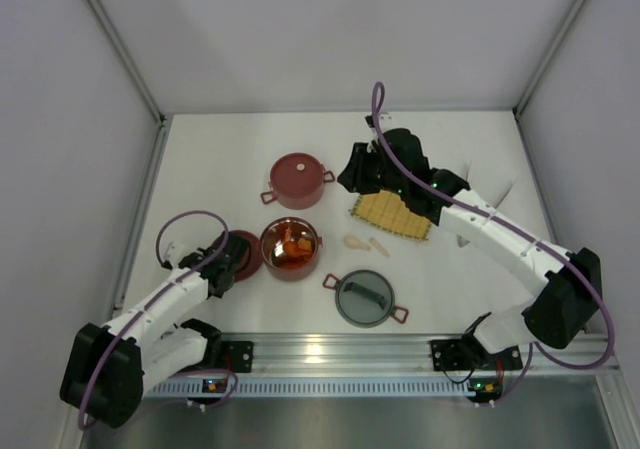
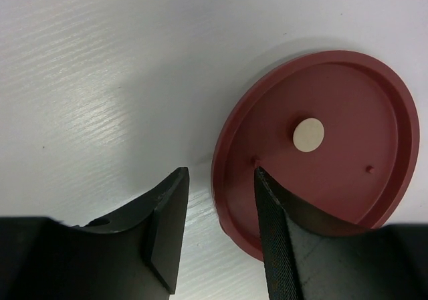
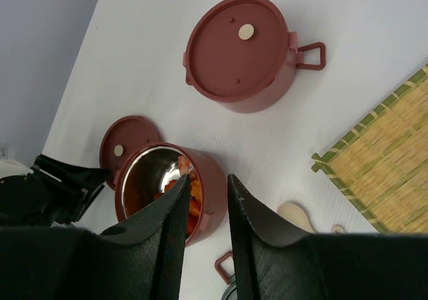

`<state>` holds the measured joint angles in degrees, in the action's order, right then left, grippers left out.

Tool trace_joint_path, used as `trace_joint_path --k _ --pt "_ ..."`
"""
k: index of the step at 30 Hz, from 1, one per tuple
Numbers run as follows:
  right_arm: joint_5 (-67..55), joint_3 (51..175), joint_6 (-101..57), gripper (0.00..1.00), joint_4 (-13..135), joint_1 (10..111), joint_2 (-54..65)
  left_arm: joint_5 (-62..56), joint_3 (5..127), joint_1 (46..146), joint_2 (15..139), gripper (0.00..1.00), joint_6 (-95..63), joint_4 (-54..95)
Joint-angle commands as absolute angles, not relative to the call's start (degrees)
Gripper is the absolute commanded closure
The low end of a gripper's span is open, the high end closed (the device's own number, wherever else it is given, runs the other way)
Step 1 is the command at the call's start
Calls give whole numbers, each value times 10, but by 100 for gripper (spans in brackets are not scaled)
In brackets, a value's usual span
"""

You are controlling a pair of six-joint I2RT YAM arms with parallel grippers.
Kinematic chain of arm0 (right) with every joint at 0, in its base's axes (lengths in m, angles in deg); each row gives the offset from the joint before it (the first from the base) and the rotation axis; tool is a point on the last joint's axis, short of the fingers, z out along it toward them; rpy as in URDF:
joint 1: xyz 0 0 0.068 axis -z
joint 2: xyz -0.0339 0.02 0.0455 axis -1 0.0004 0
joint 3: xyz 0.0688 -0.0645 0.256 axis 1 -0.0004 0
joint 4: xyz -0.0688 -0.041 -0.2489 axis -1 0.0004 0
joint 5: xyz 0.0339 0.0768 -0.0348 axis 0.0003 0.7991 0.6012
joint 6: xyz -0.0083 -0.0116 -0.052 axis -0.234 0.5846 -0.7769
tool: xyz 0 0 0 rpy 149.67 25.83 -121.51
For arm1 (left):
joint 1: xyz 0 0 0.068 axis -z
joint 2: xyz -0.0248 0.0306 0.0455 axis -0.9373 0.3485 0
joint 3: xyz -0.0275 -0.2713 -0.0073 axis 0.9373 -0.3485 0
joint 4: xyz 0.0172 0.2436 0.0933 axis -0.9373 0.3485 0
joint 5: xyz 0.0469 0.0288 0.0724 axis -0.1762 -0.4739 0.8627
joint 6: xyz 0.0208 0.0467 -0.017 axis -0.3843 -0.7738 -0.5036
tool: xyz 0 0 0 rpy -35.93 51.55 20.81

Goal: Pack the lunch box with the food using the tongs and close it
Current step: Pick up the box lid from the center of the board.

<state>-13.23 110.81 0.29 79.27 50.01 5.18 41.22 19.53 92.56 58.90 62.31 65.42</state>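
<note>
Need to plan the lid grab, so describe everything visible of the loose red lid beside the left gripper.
The loose red lid is a flat, round, dark-red disc, plastic-looking, with a raised rim, a pale round spot near its centre and two tiny nubs. It lies flat on the white table, beside the open bowl. The left gripper hangs open, straddling its edge; contact is unclear.

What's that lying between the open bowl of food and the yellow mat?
A cream spoon and a cream stick-like piece lie on the table between the bowl and the mat, close to the mat's edge. The top view shows both; the right wrist view shows part.
</note>
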Motion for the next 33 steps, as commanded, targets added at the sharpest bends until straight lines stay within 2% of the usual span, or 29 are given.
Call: trace_joint_path --k 1,7,21,29,31,33 --pt "-131 1106 8 71 776 495 32 425 186 924 604 51 637 618" --pt "-131 1097 4 71 776 495 31 418 180 923 639 52 640 582" --pt "-148 1088 0 71 776 495 25 407 190 923 650 71 584 555" --pt "-147 1086 1 71 776 495 25 400 202 923 672 75 575 553" --pt "-147 1086 1 71 777 495 25 400 201 922 667 79 580 554" --pt "-147 1085 0 71 778 495 26 401 195 923 651 87 585 545"
